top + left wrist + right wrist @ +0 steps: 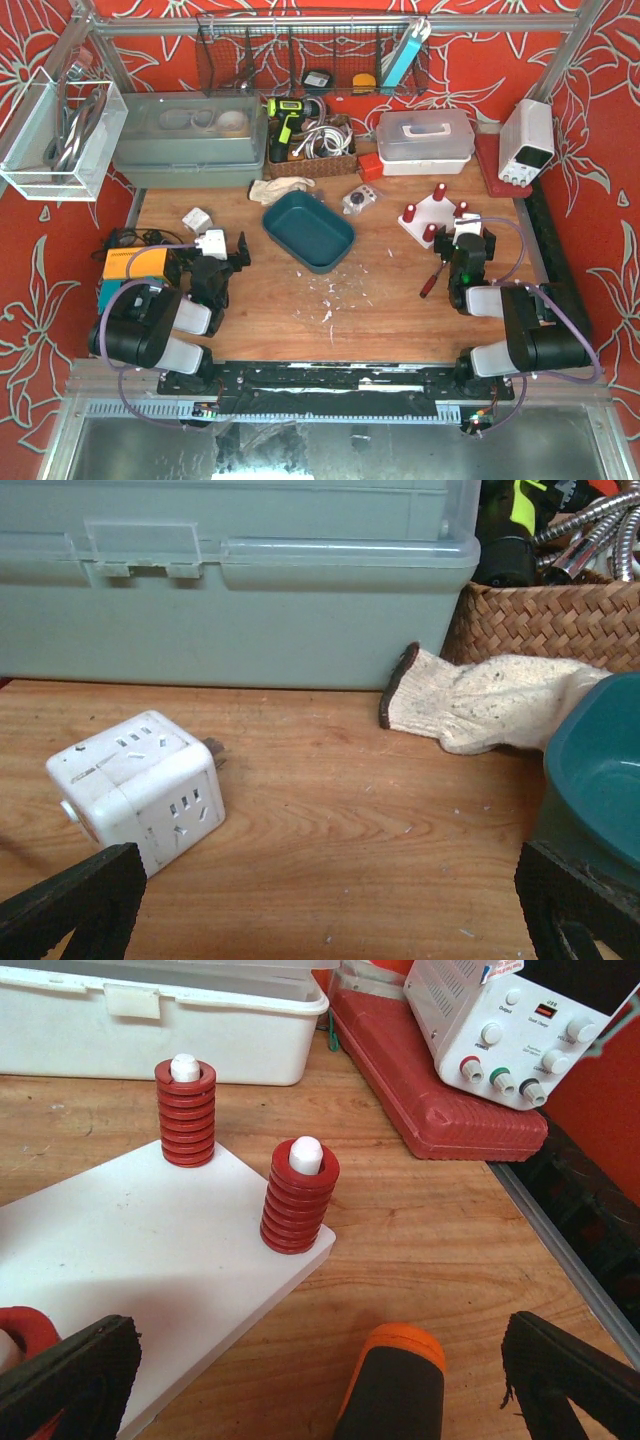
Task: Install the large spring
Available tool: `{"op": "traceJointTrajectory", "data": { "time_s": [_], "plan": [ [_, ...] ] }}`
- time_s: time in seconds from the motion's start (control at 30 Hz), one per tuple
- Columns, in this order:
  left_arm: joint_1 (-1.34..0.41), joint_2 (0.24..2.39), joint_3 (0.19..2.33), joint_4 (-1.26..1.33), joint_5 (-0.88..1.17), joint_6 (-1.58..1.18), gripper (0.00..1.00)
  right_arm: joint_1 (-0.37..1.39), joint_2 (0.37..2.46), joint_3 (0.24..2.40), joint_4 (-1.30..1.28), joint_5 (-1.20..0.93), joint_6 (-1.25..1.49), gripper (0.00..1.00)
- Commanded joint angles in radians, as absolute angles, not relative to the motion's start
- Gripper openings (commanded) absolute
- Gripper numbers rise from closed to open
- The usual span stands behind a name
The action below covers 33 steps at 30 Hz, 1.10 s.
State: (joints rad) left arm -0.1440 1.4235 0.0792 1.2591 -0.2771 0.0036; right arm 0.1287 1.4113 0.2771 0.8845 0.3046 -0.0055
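Large spring: probably one of the red coils (299, 1208) seated on white pegs (306, 1155) just ahead of the right gripper (320, 1378); I cannot tell which one counts as large.
Board (150, 1250): ahead-left of that gripper, holding the pegs upright for loading.
Right gripper: jaws fully spread, empty, tool handle (392, 1385) lying beneath.
Left gripper (325, 905): spread wide, empty, socket cube (135, 785) ahead-left.
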Motion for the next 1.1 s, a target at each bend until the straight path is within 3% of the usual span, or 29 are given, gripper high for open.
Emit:
{"op": "traceJointTrajectory", "data": {
  "time_s": [0.0, 1.07],
  "plan": [
    [-0.138, 1.424, 0.083, 1.319, -0.273, 0.014, 1.0, 0.13, 1.408, 0.268, 0.899, 0.305, 0.006, 0.99],
    [-0.135, 1.415, 0.089, 1.293, -0.265, 0.011, 1.0, 0.13, 1.405, 0.267, 0.898, 0.304, 0.006, 0.99]
  ]
}}
